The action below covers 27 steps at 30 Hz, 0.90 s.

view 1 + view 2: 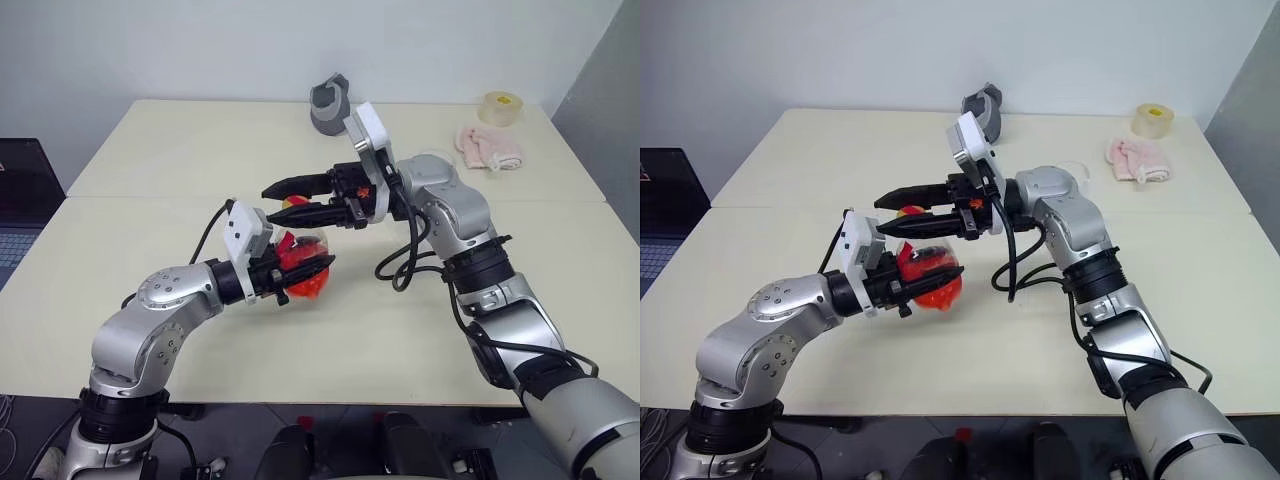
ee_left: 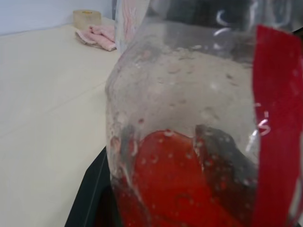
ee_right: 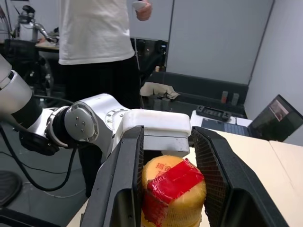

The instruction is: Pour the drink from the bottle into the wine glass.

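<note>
My left gripper (image 1: 308,278) is shut on the bottle (image 1: 305,268), a small clear plastic one held about upright above the table's middle. The red-orange drink (image 2: 175,184) pools in its lower part, next to a red label strip (image 2: 277,127). My right gripper (image 1: 277,202) reaches in from the right, pointing left. Its two black fingers are closed on either side of the yellow-and-red cap (image 3: 173,189). The wine glass is almost wholly hidden behind my right arm; just a faint clear rim (image 1: 1077,167) shows there.
At the table's far edge stand a grey cup-like object (image 1: 330,103) and a roll of tape (image 1: 500,107), with a pink cloth (image 1: 488,148) beside it. A laptop (image 1: 20,200) sits off the left side. A person in a white shirt (image 3: 94,28) stands beyond the table.
</note>
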{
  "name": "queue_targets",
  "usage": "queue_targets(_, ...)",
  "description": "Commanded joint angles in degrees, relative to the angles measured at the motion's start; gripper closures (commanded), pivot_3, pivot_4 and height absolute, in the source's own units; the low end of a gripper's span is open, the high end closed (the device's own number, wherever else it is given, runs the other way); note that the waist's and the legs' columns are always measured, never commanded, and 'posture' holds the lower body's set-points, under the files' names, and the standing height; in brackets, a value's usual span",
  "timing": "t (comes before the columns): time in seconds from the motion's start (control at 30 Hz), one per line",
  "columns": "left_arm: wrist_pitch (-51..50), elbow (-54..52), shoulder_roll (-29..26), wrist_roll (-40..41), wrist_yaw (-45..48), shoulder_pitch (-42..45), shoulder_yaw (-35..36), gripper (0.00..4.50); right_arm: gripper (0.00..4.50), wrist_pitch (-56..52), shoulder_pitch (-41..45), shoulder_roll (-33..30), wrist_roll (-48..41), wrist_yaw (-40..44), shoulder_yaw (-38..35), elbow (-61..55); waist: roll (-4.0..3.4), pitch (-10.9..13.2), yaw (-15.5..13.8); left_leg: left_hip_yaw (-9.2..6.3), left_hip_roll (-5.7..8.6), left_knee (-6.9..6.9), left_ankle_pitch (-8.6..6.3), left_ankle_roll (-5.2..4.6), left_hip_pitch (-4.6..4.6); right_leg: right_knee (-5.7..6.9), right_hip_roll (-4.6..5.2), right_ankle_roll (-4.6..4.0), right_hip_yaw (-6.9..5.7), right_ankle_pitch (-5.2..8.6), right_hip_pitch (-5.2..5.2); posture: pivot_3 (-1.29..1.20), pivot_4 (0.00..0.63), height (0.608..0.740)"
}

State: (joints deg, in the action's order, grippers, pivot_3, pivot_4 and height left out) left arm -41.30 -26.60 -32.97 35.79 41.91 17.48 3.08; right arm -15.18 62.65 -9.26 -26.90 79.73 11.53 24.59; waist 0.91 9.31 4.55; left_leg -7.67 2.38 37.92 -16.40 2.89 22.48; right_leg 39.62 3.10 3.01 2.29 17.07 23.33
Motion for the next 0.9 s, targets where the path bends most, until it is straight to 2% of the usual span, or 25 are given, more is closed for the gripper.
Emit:
queue_targets(0.03, 1.65, -5.91, -0.19, 3.13, 0.22, 0.64, 2.57, 2.68, 1.89, 0.21, 1.08, -1.2, 1.48, 0.48, -1.06, 1.9, 0.0, 0.0, -0.02, 0.0, 0.0, 0.0, 0.0, 0.0, 0.0, -0.01, 0.0, 0.0, 0.0, 0.0, 0.0, 0.0, 0.15, 0.74)
queue_targets(0.2, 1.73, -5.09, -0.49, 3.26, -0.77, 0.99, 3.81, 2.68, 0.13, -3.17, -0.95, -3.95, 0.33, 0.97, -1.71, -2.26, 0.0, 0.0, -0.18, 0.0, 0.0, 0.0, 0.0, 0.01, 0.01, -0.03, 0.03, 0.0, 0.0, 0.0, 0.0, 0.0, 0.15, 0.74)
queue_targets(0.23, 1.71, -5.11, -0.83, 3.38, -0.64, 0.57, 4.23, 2.68, 0.03, -4.37, -1.74, -4.98, -0.13, 0.82, -1.94, -4.09, 0.0, 0.0, -0.26, 0.01, 0.01, 0.0, 0.0, 0.01, 0.01, -0.03, 0.04, 0.0, 0.01, 0.0, 0.0, 0.0, 0.15, 0.74)
queue_targets(0.33, 2.84, -2.78, -2.09, 1.83, -0.48, -1.08, 5.45, 2.68, 0.03, -10.44, -5.77, -9.96, -1.68, -3.34, -4.13, -13.95, 0.0, 0.0, -0.62, 0.0, 0.0, 0.0, 0.0, 0.0, 0.03, -0.07, 0.04, 0.0, 0.0, 0.0, 0.0, 0.0, 0.15, 0.74)
queue_targets(0.47, 5.31, 1.33, -2.04, -0.88, -0.79, -0.41, 4.65, 2.68, 0.03, -16.62, -8.47, -11.71, -3.11, -10.13, -5.88, -21.56, -0.01, 0.0, -0.89, 0.06, 0.0, 0.0, 0.0, 0.0, 0.03, -0.05, 0.05, 0.0, 0.05, 0.0, 0.02, 0.0, 0.15, 0.74)
queue_targets(0.7, 10.98, 10.73, 0.96, -6.56, -0.57, 3.71, 0.19, 2.68, 0.03, -22.01, -10.18, -8.34, -0.02, -27.75, -6.73, -29.89, 0.0, 0.0, -1.42, 0.04, 0.01, 0.01, 0.0, 0.0, 0.03, -0.01, 0.03, 0.0, 0.02, 0.0, 0.02, 0.0, 0.15, 0.74)
queue_targets(0.9, 15.06, 17.35, 4.94, -9.71, -0.3, 8.86, -2.43, 2.68, 0.03, -21.42, -10.7, -4.27, 3.93, -36.83, -4.56, -30.19, 0.0, 0.0, -1.52, 0.05, 0.03, 0.01, 0.01, 0.01, 0.06, -0.06, 0.04, 0.0, 0.01, 0.0, 0.02, 0.0, 0.15, 0.74)
